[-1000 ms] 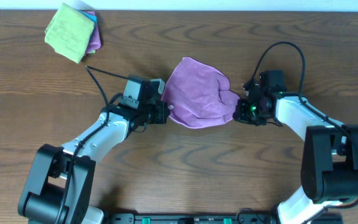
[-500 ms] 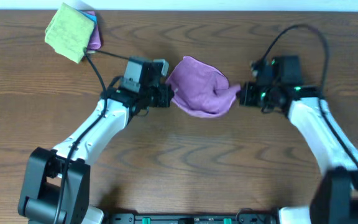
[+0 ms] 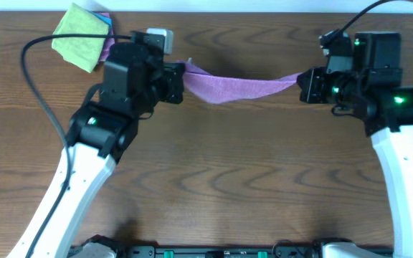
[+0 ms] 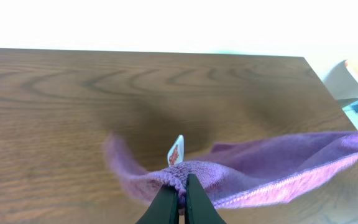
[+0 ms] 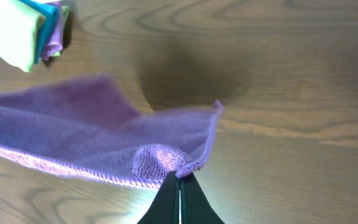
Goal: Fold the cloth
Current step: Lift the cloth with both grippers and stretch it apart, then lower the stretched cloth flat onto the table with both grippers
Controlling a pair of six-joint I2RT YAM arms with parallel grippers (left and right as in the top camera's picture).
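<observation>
Above the far side of the wooden table (image 3: pixel 214 179), a purple cloth (image 3: pixel 239 86) is held stretched in the air, its left end pinched tight by the left gripper (image 3: pixel 184 73) and its right end by the right gripper (image 3: pixel 302 78), and a stack of folded cloths (image 3: pixel 83 29) is seen far left.

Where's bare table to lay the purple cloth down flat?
Best: the wide bare table below the purple cloth, bordered by the two arms. A narrower strip lies beyond the cloth, between the left gripper and right gripper. Crowded: the far-left corner, with the stack of folded cloths and the cable.
</observation>
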